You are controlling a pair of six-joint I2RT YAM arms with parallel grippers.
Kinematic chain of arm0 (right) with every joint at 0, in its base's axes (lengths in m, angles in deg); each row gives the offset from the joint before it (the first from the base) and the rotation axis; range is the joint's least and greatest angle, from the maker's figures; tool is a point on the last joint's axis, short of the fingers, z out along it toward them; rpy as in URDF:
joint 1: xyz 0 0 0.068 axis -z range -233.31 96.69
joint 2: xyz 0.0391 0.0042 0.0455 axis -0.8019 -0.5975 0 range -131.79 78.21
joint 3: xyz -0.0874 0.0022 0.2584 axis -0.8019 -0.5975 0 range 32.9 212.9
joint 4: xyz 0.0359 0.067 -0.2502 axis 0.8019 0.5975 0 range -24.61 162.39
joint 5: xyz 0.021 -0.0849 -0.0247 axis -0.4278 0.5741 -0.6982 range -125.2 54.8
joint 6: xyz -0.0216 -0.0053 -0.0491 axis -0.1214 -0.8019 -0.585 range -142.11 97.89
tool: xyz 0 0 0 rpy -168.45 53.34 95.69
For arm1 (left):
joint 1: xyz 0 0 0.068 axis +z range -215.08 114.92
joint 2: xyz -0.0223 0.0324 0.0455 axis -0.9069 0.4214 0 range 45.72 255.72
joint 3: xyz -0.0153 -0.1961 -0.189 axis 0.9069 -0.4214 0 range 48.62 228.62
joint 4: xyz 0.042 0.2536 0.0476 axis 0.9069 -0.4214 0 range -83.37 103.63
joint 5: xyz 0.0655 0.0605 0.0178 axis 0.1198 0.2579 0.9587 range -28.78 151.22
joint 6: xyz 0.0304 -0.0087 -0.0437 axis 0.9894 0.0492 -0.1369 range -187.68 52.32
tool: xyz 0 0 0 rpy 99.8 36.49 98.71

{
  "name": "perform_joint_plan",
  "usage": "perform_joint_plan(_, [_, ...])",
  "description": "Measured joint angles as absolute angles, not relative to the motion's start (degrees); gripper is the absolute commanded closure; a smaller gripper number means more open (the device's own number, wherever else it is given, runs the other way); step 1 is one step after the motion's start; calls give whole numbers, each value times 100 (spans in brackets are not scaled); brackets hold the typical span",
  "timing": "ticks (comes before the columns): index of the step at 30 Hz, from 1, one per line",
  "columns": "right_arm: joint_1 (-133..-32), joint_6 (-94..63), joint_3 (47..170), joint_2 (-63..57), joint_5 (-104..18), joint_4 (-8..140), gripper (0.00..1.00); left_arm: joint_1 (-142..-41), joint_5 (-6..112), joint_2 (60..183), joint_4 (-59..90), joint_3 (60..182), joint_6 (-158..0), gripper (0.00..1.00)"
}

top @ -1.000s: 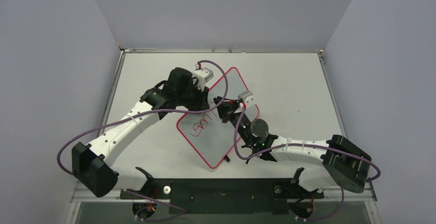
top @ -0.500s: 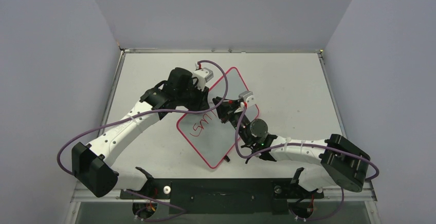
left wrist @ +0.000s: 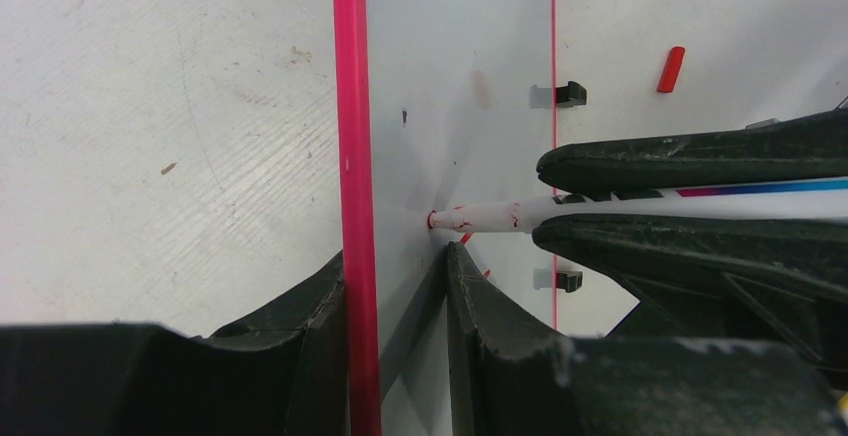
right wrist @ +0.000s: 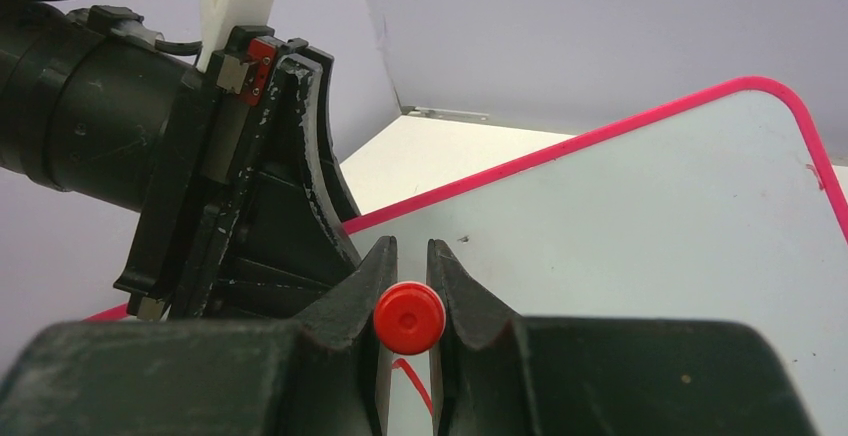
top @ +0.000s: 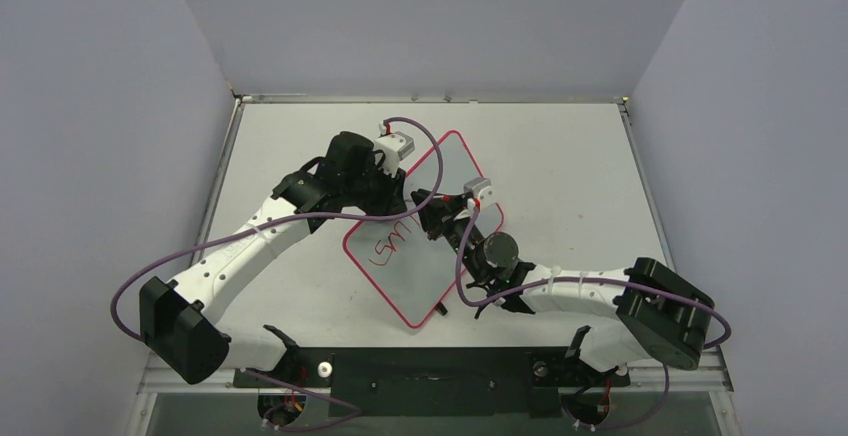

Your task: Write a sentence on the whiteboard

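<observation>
The whiteboard (top: pixel 440 171) lies tilted on the table, pink-bordered, with the sentence (top: pixel 392 246) as a few red letters near its left side. My left gripper (top: pixel 398 202) is shut on the board's pink edge (left wrist: pixel 350 156), one finger on each side (left wrist: pixel 395 276). My right gripper (top: pixel 436 220) is shut on a white marker (left wrist: pixel 480 218) whose tip touches the board. The marker's red end (right wrist: pixel 408 318) sits between my right gripper's jaws (right wrist: pixel 408 251), with a red stroke (right wrist: pixel 418 381) below it. The board takes up the lower right part of the right wrist view (right wrist: pixel 620 236).
A red marker cap (left wrist: pixel 671 69) lies on the table beyond the board's far edge. Two black clips (left wrist: pixel 570 94) (left wrist: pixel 568 279) sit on that edge. The left gripper's body (right wrist: pixel 250 206) is close beside the right gripper. Walls enclose the table.
The right arm has shifted slightly left with the marker against the board. The left arm still holds the board's edge.
</observation>
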State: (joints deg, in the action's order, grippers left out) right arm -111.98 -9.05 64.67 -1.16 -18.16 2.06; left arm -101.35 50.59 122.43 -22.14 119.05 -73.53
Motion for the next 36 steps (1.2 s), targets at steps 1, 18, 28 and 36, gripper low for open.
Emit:
perform_joint_plan(1, [-11209, -890, 6467, -108, -1801, 215, 100, -10135, 5059, 12243, -2214, 11905, -7350, 100])
perform_joint_plan(18, [-11334, -1158, 6331, 836, -1441, 984, 100, -10137, 5054, 12234, -2210, 11905, -7353, 100])
perform_joint_plan(28, [-11209, -1353, 6469, 447, -1414, 971, 100, -10137, 5054, 12234, -2208, 11905, -7350, 100])
perform_joint_plan(36, [-11170, -1357, 6653, 152, -1436, 929, 100, -10137, 5054, 12234, -2210, 11905, -7350, 100])
